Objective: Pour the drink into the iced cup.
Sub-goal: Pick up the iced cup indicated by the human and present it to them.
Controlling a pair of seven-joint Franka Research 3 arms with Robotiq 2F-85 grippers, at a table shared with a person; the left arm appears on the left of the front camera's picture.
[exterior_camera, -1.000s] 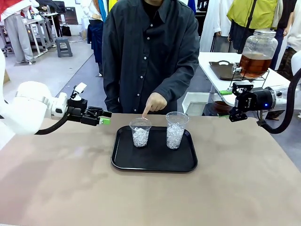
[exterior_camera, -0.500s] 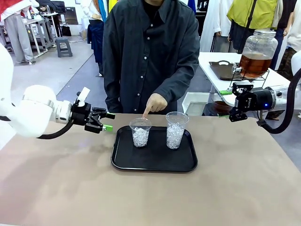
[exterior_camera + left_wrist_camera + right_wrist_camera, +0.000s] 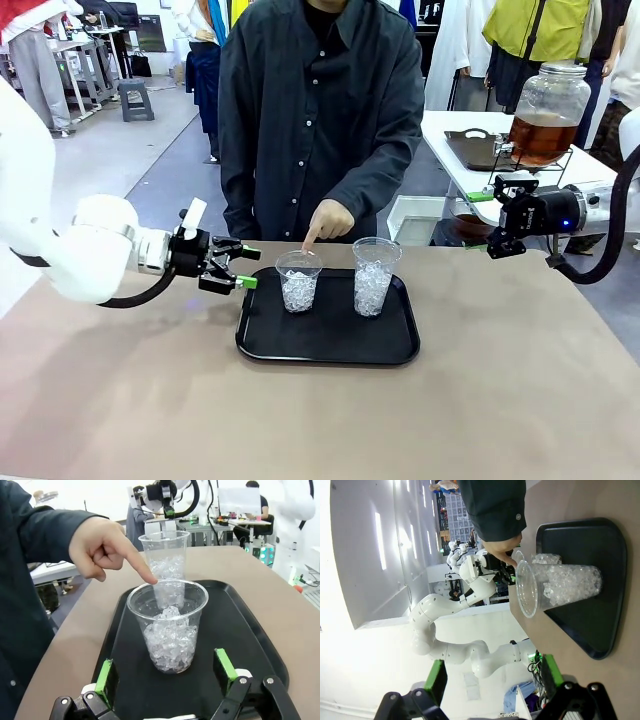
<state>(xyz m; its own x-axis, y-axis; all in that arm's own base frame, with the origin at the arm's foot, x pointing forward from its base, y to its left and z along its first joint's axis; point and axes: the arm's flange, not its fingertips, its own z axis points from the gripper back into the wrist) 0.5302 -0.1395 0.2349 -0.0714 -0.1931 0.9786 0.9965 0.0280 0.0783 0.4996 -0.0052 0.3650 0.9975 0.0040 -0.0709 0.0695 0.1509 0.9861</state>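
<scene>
On the tabletop (image 3: 150, 400): plain tan surface; a black tray (image 3: 327, 358) lies mid-table, carrying two clear ice-filled cups, the shorter cup (image 3: 298, 281) left of the taller cup (image 3: 374, 276).
Room: busy workshop; a white side table (image 3: 445, 125) stands behind my right arm.
The drink (image 3: 542, 140): amber, in a glass dispenser jar (image 3: 548, 112) on that side table, well apart from the tray.
My left gripper (image 3: 246, 268): jaws wide apart, empty, just beside the tray's left edge, facing the shorter cup.
My right gripper (image 3: 488, 224): jaws apart, empty, above the tabletop's far right edge.
Person's hand (image 3: 329, 219): forefinger pointing down at the shorter cup.
Left wrist view adds: the fingertip reaches that cup's rim; ice fills more than half.
Right wrist view adds: rolled sideways, taller cup nearest, my left arm beyond.
</scene>
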